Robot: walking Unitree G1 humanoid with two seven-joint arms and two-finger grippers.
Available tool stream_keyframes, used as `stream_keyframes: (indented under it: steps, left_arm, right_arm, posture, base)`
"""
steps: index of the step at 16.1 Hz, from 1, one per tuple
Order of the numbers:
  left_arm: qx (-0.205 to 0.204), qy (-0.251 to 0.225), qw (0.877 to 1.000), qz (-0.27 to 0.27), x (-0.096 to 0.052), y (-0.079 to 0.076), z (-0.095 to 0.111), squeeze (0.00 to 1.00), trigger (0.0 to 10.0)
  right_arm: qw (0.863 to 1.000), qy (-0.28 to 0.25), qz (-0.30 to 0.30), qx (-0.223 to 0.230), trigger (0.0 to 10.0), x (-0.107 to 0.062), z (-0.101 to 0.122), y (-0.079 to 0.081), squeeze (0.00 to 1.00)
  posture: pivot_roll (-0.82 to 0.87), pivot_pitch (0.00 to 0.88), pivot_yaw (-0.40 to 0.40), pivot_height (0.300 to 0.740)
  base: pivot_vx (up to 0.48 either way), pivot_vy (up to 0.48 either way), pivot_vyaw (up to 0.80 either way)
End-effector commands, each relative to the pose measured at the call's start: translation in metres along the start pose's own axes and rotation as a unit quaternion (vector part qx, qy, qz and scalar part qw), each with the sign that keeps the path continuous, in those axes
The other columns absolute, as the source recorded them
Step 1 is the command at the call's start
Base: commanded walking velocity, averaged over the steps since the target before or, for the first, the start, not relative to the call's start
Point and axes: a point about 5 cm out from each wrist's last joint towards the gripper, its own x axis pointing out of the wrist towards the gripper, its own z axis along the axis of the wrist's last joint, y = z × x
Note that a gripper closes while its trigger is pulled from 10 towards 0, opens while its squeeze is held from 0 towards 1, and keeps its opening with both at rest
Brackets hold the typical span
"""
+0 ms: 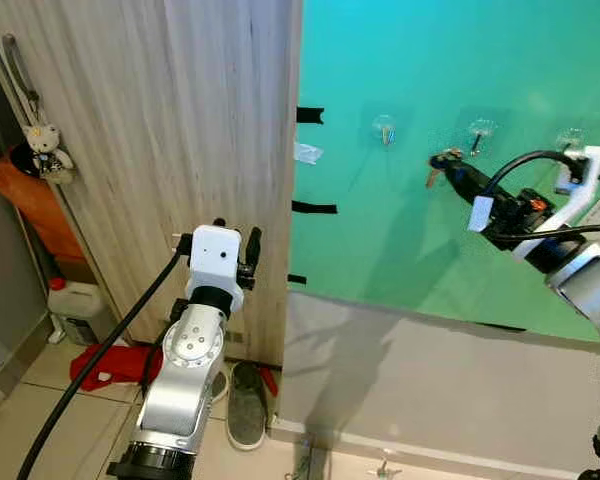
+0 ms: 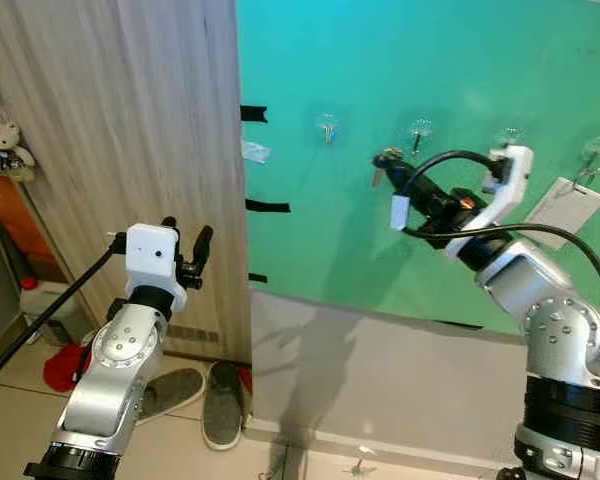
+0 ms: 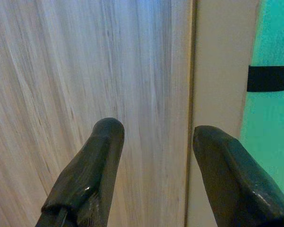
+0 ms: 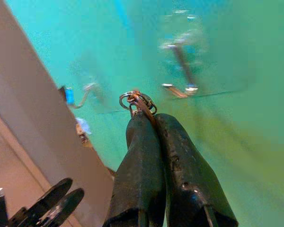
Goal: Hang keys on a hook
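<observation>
The right pincer (image 4: pixel 149 118) is pressing its two black fingers (image 4: pixel 177 161) together, gripping the keys' metal ring (image 4: pixel 137 101), which is sticking out just past the fingertips. It is pointing at a green wall (image 4: pixel 236 142), where a clear hook (image 4: pixel 182 71) is showing blurred, near the ring but apart from it. A second hook (image 4: pixel 85 92) is sitting further along the wall. The other pincer (image 4: pixel 57 201) is showing dark in a corner.

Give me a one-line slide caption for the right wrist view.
Right end effector shut on metal key ring, nearing clear adhesive hook on green wall.
</observation>
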Motion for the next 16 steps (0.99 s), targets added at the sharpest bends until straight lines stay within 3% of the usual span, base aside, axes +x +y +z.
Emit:
stream_keyframes:
  steps: [1, 4, 11, 12, 13, 16]
  left_arm:
    - [-0.001, -0.001, 1.0, -0.008, 0.0, -0.003, 0.001, 0.0, 10.0]
    - [-0.001, 0.0, 1.0, -0.011, 0.0, -0.003, 0.0, 0.0, 10.0]
    - [-0.001, 0.001, 1.0, -0.013, -0.002, -0.003, 0.0, 0.0, 10.0]
    - [0.002, -0.001, 1.0, -0.024, -0.003, -0.005, -0.001, 0.0, 10.0]
    - [0.019, -0.032, 0.997, -0.068, -0.007, -0.013, 0.002, 0.0, 10.0]
    - [-0.012, -0.046, 0.992, -0.121, -0.012, -0.026, 0.003, 0.0, 10.0]
  right_arm:
    - [1.0, -0.015, -0.024, -0.001, 0.0, -0.005, 0.006, -0.008, 0.0]
    - [0.999, -0.022, -0.043, 0.004, 0.0, -0.007, 0.005, -0.014, 0.0]
    - [1.0, -0.024, -0.016, -0.007, 0.0, -0.006, 0.009, -0.005, 0.0]
    - [1.0, -0.023, -0.012, -0.008, 0.0, -0.007, 0.009, -0.004, 0.0]
    - [1.0, -0.023, -0.004, -0.009, 0.0, -0.007, 0.01, -0.001, 0.0]
    - [1.0, -0.024, 0.003, -0.01, 0.0, -0.008, 0.013, 0.001, 0.0]
  posture:
    - [-0.07, 0.0, -0.034, 0.74]
    - [-0.08, 0.0, -0.032, 0.74]
    - [-0.07, 0.0, -0.029, 0.74]
    - [-0.08, 0.0, -0.028, 0.74]
    - [-0.08, 0.0, -0.029, 0.74]
    - [-0.08, 0.0, -0.027, 0.74]
  base:
    - [0.0, 0.0, 0.0]
    - [0.0, 0.0, 0.0]
    - [0.0, 0.0, 0.0]
    - [0.0, 0.0, 0.0]
    - [0.0, 0.0, 0.0]
    - [0.0, 0.0, 0.0]
